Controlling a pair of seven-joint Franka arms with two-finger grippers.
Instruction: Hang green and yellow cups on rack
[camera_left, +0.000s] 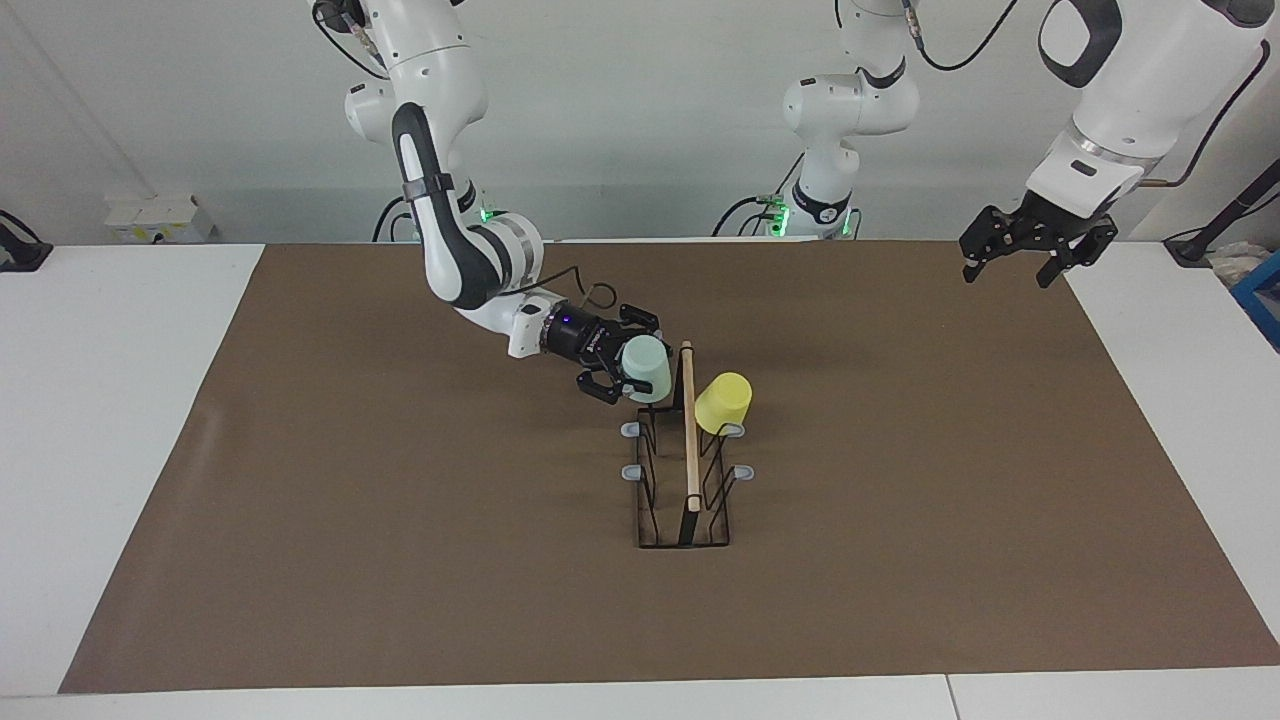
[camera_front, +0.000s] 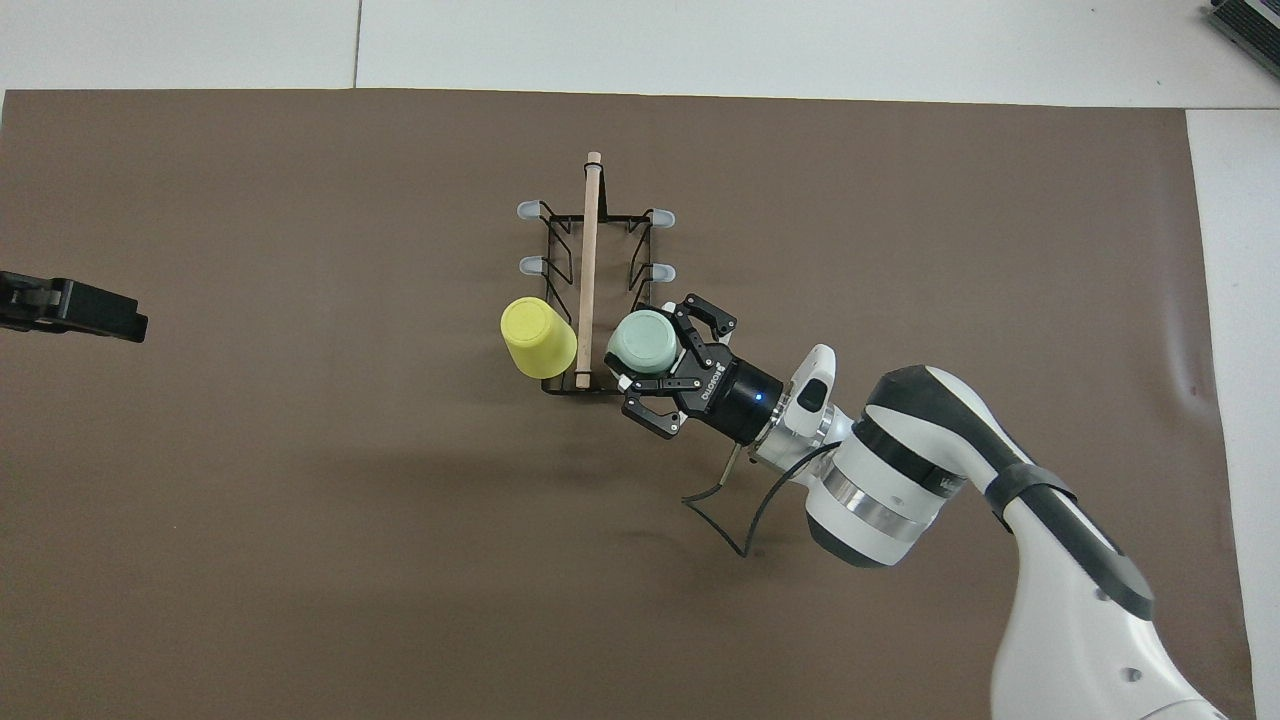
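Observation:
The rack (camera_left: 689, 440) stands mid-table, its wooden rod (camera_front: 588, 260) running away from the robots. The yellow cup (camera_left: 722, 402) hangs bottom up on the peg nearest the robots, on the side toward the left arm's end; it also shows in the overhead view (camera_front: 537, 336). The pale green cup (camera_left: 646, 368) sits bottom up on the matching peg on the side toward the right arm's end (camera_front: 645, 342). My right gripper (camera_left: 622, 357) is closed on the green cup, fingers holding it on either side. My left gripper (camera_left: 1035, 255) waits open in the air.
Bare grey-tipped pegs (camera_front: 527, 210) stand on the rack's part farther from the robots. A brown mat (camera_left: 400, 550) covers the table. The left gripper (camera_front: 70, 305) hangs over the mat's edge at the left arm's end.

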